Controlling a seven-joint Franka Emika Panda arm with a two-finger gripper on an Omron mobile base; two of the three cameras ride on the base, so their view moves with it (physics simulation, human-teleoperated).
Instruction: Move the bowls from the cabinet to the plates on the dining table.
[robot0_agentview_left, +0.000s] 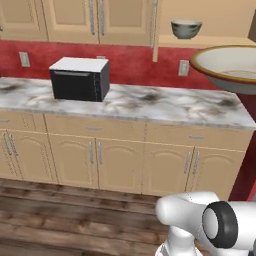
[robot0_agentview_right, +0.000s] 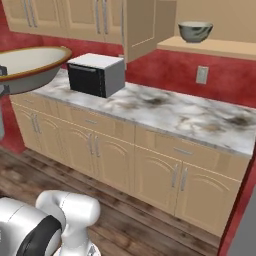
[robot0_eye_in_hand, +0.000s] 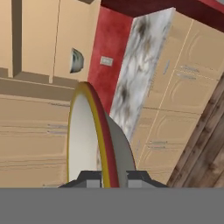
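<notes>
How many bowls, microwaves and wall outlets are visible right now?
Bowls: 2, the grey-green bowl on the cabinet shelf and the tan bowl held in the gripper
Microwaves: 1, microwave
Wall outlets: 3, left outlet, right outlet and one partly hidden behind the microwave
Total: 6

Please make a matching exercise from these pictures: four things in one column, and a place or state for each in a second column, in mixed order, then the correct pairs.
Things:
1. tan bowl
2. grey-green bowl
3. microwave
4. cabinet door

Places or states:
A. stands on the marble counter
B. swung open
C. rests on the cabinet shelf
D. held by its rim in the claw

Pairs: 1-D, 2-C, 3-A, 4-B
</notes>
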